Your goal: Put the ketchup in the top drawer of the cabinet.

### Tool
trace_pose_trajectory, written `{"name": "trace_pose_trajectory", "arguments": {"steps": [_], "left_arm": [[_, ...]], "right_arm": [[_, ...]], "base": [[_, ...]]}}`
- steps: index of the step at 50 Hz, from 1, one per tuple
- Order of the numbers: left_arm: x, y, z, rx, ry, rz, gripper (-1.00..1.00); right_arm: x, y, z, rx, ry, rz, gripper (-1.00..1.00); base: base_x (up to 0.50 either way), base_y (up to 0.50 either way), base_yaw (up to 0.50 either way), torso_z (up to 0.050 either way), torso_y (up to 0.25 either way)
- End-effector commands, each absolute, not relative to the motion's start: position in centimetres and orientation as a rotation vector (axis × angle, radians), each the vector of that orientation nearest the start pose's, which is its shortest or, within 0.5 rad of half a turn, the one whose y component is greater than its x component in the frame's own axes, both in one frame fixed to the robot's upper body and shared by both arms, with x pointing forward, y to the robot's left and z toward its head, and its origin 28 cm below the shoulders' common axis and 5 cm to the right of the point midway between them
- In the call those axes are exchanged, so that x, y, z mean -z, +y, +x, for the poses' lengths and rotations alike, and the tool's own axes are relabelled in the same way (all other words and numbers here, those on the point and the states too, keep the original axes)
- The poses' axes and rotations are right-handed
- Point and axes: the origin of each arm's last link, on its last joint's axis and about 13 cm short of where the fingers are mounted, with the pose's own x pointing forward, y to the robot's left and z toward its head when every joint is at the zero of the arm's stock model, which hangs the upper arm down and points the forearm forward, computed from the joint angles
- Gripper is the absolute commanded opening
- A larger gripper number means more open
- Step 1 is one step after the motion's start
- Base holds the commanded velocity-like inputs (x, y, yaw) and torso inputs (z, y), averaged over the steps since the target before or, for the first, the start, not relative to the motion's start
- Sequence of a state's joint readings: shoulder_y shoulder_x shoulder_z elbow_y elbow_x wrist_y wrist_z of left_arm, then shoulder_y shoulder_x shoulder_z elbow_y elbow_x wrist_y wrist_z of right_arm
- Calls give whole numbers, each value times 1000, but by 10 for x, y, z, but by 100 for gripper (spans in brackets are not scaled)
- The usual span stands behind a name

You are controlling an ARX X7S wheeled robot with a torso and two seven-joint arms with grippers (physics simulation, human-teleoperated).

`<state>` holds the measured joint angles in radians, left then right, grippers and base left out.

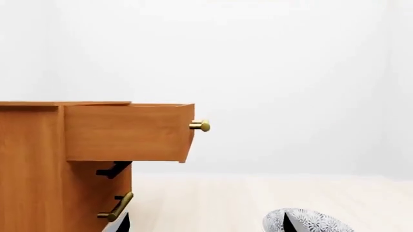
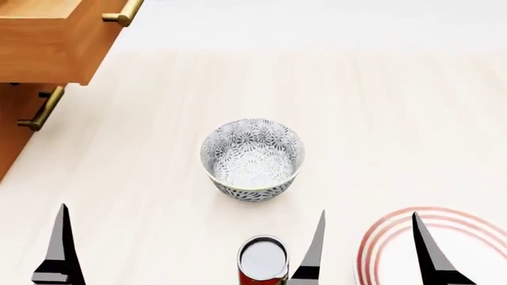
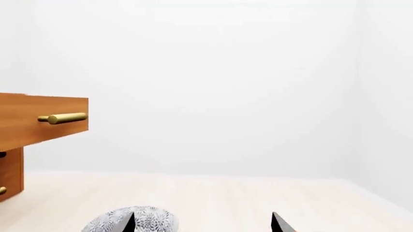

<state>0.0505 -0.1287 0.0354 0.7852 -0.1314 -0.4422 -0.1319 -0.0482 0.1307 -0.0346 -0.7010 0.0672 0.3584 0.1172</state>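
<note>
The ketchup stands upright on the pale counter at the bottom centre of the head view, its silver top facing up, in front of the patterned bowl and apart from it. The right claw spreads wide, holding nothing; one finger sits just beside the can, the other over the red-ringed plate at lower right. Of the left claw only one finger shows at lower left, so I cannot tell its state. At upper left the top drawer sticks out, pulled open from the cabinet, its brass handle facing the counter. A lower handle sits beneath.
</note>
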Motion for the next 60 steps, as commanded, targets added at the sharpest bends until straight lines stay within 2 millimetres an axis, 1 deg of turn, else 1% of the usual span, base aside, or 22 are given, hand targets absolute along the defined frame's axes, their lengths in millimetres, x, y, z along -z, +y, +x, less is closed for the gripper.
{"name": "trace_pose_trajectory", "arguments": {"steps": [1,12,14,23,24,29,38,40,41,60], "left_arm": [[-136,211,174,0,-283,-12,100],[-135,210,175,1,-282,-11,100],[-135,210,176,-3,-279,-8,100],[-134,210,178,-7,-267,-7,100],[-134,210,178,-7,-267,-4,100],[-133,211,177,-10,-263,-4,100],[-132,211,178,-14,-259,-1,100],[-132,211,178,-13,-259,-1,100],[-132,211,178,-13,-258,-2,100],[-131,211,178,-2,-255,-14,100]], "right_arm": [[-126,-106,182,20,-293,-39,100],[-126,-107,182,23,-290,-45,100],[-124,-108,183,55,-286,-61,100],[-125,-108,180,40,-284,-43,100],[-125,-108,179,8,-299,-31,100],[-124,-108,182,29,-291,-36,100],[-125,-109,181,20,-303,-21,100],[-125,-109,181,23,-296,-39,100],[-124,-108,181,26,-293,-61,100],[-122,-108,183,27,-280,-60,100]], "base": [[500,0,0,0,0],[500,0,0,0,0],[449,0,0,0,0],[0,0,0,0,2],[273,0,0,0,0],[439,0,0,0,0],[0,0,0,0,0],[0,55,0,0,0],[0,500,0,0,0],[0,500,0,0,0]]}}
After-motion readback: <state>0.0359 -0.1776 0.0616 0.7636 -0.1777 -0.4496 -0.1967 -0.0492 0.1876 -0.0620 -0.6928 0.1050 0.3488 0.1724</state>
